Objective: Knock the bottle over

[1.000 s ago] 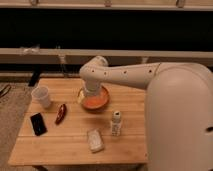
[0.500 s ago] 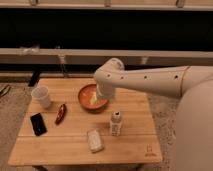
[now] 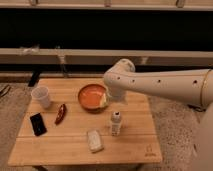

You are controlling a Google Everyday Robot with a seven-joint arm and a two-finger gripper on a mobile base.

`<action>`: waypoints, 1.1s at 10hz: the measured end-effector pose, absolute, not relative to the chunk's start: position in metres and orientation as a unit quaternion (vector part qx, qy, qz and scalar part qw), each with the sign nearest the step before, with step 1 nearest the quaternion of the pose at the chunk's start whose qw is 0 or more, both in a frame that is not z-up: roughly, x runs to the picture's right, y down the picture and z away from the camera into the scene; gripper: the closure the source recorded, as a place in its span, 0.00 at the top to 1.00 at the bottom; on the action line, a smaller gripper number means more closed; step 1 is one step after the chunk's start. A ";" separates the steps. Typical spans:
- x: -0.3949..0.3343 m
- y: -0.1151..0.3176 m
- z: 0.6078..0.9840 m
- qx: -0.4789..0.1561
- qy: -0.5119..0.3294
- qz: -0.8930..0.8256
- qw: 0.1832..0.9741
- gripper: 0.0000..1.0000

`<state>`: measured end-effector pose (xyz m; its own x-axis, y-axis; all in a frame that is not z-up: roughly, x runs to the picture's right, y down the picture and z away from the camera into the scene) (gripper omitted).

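The bottle (image 3: 115, 123) is small, slim and whitish with a white cap. It stands upright on the wooden table (image 3: 75, 145), right of centre. My white arm reaches in from the right. The gripper (image 3: 116, 95) hangs at the arm's end, above and just behind the bottle, next to the right rim of the orange bowl (image 3: 91, 97). It does not touch the bottle.
A white plastic cup (image 3: 41, 96) stands at the table's left. A black phone (image 3: 37, 123) and a red-brown packet (image 3: 61, 113) lie near it. A flat whitish packet (image 3: 94, 140) lies in front, left of the bottle. A dark wall with a ledge runs behind the table.
The arm has swung right and forward. The gripper has moved from over the bowl to the bowl's right rim, closer to the bottle. The bottle has not moved.
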<state>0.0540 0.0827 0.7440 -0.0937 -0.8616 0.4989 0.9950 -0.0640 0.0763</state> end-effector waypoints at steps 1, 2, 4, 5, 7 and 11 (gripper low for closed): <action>0.050 0.089 0.736 -0.166 -0.208 -0.708 0.654 0.80; 0.047 0.096 0.729 -0.168 -0.214 -0.704 0.656 0.80; 0.041 0.110 0.717 -0.171 -0.226 -0.700 0.655 0.80; 0.030 0.119 0.708 -0.172 -0.236 -0.701 0.651 0.80; 0.022 0.125 0.702 -0.172 -0.245 -0.701 0.647 0.80; 0.018 0.136 0.695 -0.187 -0.256 -0.697 0.643 0.80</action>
<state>0.0177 0.1357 0.6948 -0.1040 -0.8004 0.5904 0.9923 -0.0430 0.1166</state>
